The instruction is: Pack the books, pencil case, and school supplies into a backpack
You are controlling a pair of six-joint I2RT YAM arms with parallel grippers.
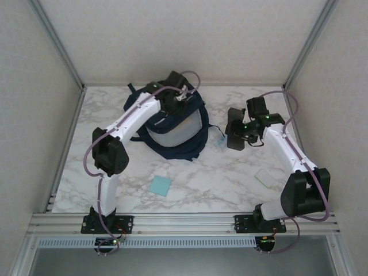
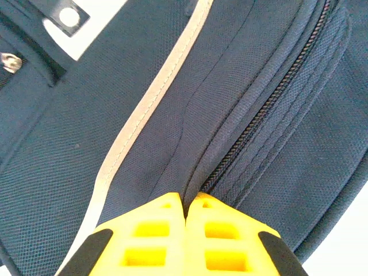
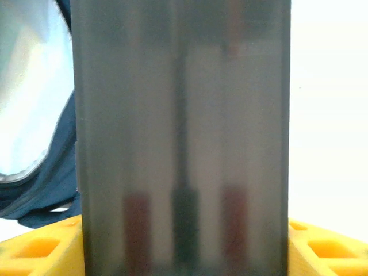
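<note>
Top view. Your left gripper [image 1: 185,96] is down on the far end of the backpack [image 1: 178,131], with the arm reaching over the bag from the near left. The backpack lies mid-table toward the far edge, on the marbled table [image 1: 218,192].

Left wrist view. The yellow fingers [image 2: 155,230] are pressed together, tip against tip, with no gap between them. They sit on navy fabric right where the zip [image 2: 270,98] runs in beneath them. You cannot tell whether a fold or a zip pull is pinched there, because the tips hide it. A pale stripe [image 2: 149,109] crosses the fabric to the left of the zip.

Your right gripper [image 1: 246,131] is to the right of the backpack, near it but apart. It is clamped on the pencil case [image 1: 235,129], a dark oblong with its long side running roughly near to far. You cannot tell how high it sits above the table.

Right wrist view. The case stands upright between the two yellow fingers [image 3: 328,250], one on each long side, with both pads against it. Three slim shapes [image 3: 138,224] show through its smoky wall, two reddish and one dark, all blurred. A strip of the navy bag shows behind it on the left.

The light-blue pad [image 1: 160,185] lies flat on the near part of the table, between the two arms. The clear packet [image 1: 266,177] lies beside the right arm, near right, well apart from the pad.
</note>
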